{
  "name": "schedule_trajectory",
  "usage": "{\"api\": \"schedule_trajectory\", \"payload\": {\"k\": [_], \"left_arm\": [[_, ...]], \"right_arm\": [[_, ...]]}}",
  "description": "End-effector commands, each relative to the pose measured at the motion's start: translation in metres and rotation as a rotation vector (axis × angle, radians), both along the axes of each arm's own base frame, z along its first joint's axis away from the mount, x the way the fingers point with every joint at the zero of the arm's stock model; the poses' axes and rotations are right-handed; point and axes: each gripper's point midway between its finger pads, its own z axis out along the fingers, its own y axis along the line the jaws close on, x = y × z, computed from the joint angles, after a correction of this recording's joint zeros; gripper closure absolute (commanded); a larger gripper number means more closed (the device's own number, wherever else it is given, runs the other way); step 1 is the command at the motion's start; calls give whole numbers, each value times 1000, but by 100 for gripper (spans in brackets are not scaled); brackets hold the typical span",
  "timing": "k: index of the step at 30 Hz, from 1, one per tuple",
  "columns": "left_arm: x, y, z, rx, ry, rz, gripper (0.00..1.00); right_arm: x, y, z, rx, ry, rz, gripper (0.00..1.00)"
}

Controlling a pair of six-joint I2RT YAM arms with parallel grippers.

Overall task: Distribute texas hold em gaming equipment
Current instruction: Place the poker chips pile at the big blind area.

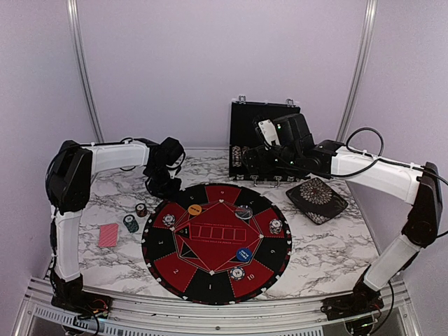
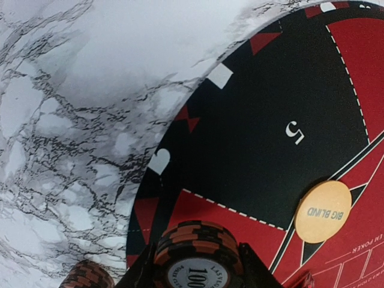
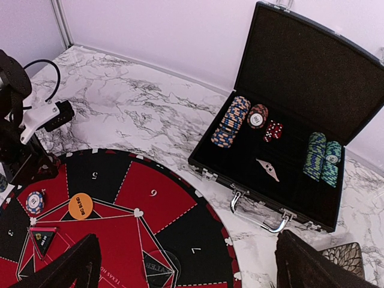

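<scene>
Marbled white table (image 1: 329, 245), lilac walls behind. At the bottom edge of the left wrist view, a chip stack (image 2: 198, 240), black with orange-red edge stripes and marked 100 on top, is clamped between the fingers (image 2: 255, 269) of the left gripper (image 2: 198, 267). The stack is seen at the rim of the mat (image 2: 264, 138), below the black segment numbered 5. Whether it rests on the mat or hangs above it cannot be told. A second stack (image 2: 84, 277) is partly seen just beside it, at the lower left. An orange disc (image 2: 324, 211), lettered BIG BLIND, lies further in on the mat, apart from the held stack.

From above, a white chip (image 1: 169, 220) is seen on a neighbouring segment, and red-backed cards (image 1: 108, 235) lie on the table left of the mat. The right gripper (image 3: 187, 240) hovers beyond the mat's far edge with fingers spread wide and nothing held, near the open case (image 3: 300, 78) where more chips (image 3: 231, 122) are stored.

The stack is probably meant for a seat on the mat, likely seat 5. It should be kept level and lowered until its bottom chip lies flat, clear of the disc. The fingers should then be parted only slightly and the gripper raised straight up, so that no chip is dragged off.
</scene>
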Motion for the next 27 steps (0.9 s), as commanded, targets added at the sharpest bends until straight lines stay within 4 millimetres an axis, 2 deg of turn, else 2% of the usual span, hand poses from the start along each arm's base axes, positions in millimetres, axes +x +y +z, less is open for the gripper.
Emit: {"api": "schedule_trajectory", "payload": {"k": [1,12,22,27], "left_arm": [[0,-7,-7,-2,30,-10,61],[-4,-3,-25,40,55,-7,61],[-5,-1,-30,47,64,-3,55],[-7,0,-32,53,68,-4,49]], "right_arm": [[6,1,16,18,-21,-4,2],[6,2,14,19,-19,-1,1],[5,3,12,18,-14,1,2],[5,3,12,19,-12,2,2]]}}
